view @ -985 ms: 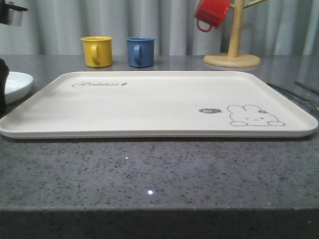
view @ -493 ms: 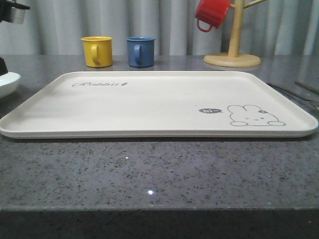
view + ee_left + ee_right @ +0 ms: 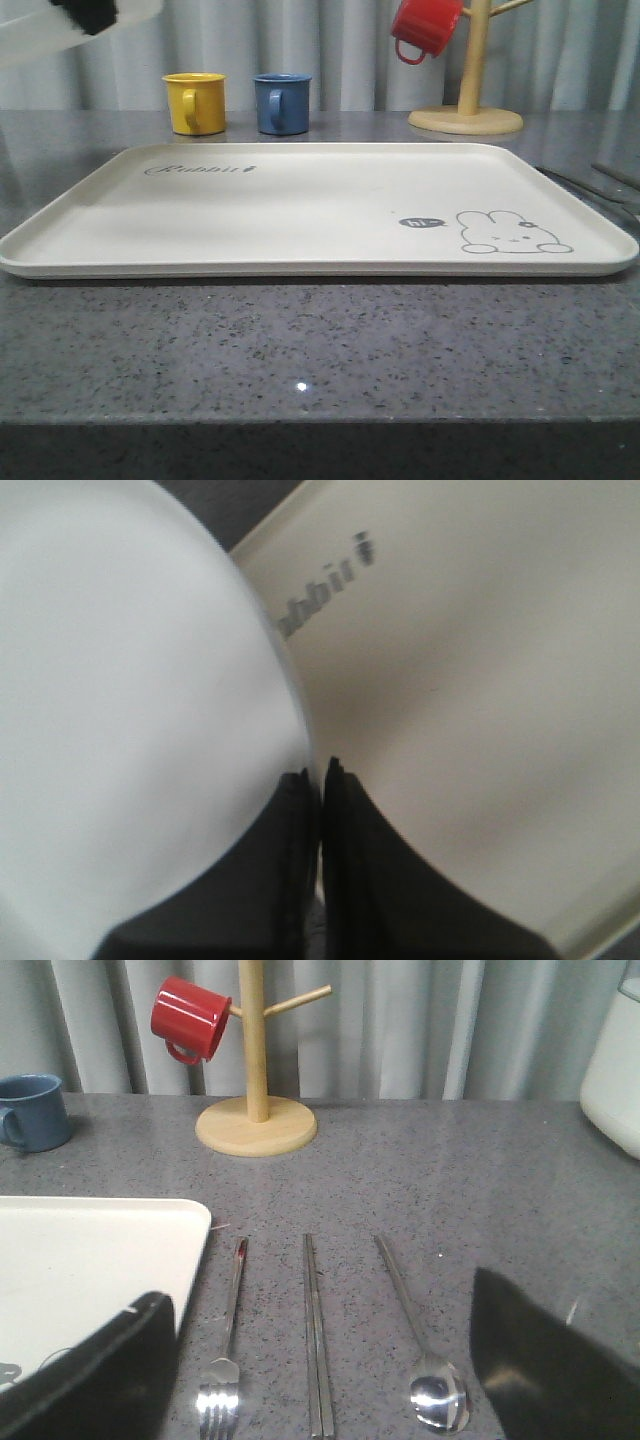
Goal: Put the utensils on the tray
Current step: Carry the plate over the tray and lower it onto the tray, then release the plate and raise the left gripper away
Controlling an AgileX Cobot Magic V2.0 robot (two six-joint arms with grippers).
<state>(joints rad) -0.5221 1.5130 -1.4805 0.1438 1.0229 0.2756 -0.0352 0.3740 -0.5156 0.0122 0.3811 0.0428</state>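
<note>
Left gripper clamped on white plate rim, lifted at upper left of front frame, probably bringing it onto tray. Right gripper spread wide above fork, chopsticks, spoon, lower centre, off tray, ready for picking

My tray lies bare across its whole floor, so there is open room to come down anywhere inside its rim. Behind it the yellow mug and blue mug stand just beyond the far edge, and the wooden mug tree with its red mug rises at the far right corner. Right of the tray, the fork, chopsticks and spoon lie side by side with clear strips of counter between them (narrow ones). My left gripper carries the white plate over the tray's left end, pinched tight.
</note>
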